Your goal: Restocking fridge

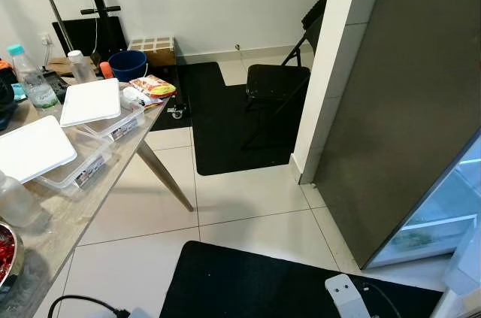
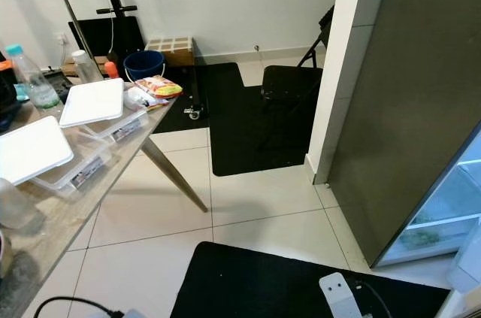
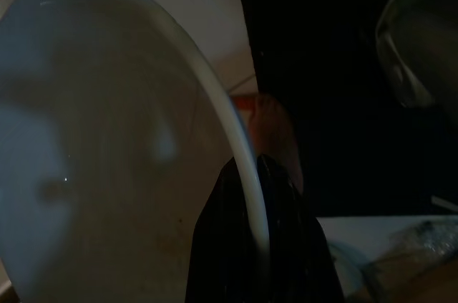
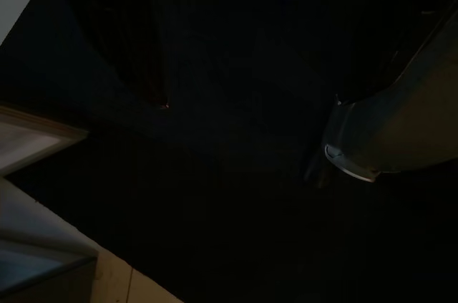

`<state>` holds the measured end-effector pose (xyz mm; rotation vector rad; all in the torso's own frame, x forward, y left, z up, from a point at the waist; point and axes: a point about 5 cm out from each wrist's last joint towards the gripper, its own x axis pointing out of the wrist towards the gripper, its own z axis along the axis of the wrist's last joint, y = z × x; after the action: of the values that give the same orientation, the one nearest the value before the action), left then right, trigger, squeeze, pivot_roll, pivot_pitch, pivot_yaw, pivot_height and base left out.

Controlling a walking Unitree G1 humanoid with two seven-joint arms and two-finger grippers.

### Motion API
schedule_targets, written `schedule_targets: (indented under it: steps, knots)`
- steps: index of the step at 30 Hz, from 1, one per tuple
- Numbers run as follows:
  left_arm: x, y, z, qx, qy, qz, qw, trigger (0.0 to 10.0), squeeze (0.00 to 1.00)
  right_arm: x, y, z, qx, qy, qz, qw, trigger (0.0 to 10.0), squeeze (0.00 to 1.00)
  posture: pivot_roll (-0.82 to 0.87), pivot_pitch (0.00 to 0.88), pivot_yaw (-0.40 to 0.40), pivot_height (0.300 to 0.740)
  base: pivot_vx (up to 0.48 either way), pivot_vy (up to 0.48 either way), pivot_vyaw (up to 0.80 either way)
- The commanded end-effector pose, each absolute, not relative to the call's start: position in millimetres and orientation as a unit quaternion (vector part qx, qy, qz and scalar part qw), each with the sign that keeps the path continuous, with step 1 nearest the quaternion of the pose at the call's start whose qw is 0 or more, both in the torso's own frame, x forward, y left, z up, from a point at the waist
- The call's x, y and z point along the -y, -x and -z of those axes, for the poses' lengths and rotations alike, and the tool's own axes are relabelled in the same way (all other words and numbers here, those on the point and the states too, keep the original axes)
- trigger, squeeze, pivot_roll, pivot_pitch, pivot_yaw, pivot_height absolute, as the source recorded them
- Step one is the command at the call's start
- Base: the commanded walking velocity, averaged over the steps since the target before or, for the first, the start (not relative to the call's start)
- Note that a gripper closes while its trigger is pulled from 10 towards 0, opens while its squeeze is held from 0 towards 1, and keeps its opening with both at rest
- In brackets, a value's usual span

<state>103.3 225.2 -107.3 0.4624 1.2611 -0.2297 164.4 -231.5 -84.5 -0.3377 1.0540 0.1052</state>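
Left gripper [image 3: 259, 195] pinching bowl [image 3: 107, 138] (rim), fridge [image 1: 421, 107] open

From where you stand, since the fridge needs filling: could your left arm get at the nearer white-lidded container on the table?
Probably not yet: the left gripper is already clamped on a white bowl. The white-lidded container lies near the table edge.

The fridge [image 1: 409, 115] is standing at the right, its dark grey side facing the room and its door [image 1: 470, 273] hanging open — pale shelves [image 1: 443, 220] are showing inside. On the desk [image 1: 71, 216], two clear boxes with white lids [image 1: 90, 101] are lying flat — beside a snack packet [image 1: 154, 86] and a water bottle [image 1: 34, 81].
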Motion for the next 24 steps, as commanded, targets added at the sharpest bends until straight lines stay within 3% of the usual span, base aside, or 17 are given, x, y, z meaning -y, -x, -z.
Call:
schedule_targets:
  steps: [1,13,24]
  knots:
    - [-228,-100,108,-0.587,-0.216,0.100,0.774,10.0,0.00,232,-163,85,-0.505,0.165,-0.054,0.845,10.0,0.00,0.03,0.000,0.017,0.740,0.000,0.000,0.00]
    - [-225,-110,106,-0.577,-0.224,0.106,0.778,10.0,0.00,224,-157,90,-0.513,0.157,-0.048,0.842,10.0,0.00,0.01,0.000,0.024,0.740,0.000,0.000,0.00]
    - [-220,-91,111,-0.592,-0.231,0.138,0.760,10.0,0.00,217,-129,101,-0.536,0.148,-0.046,0.830,10.0,0.00,-0.04,0.000,0.049,0.740,0.000,0.000,0.00]
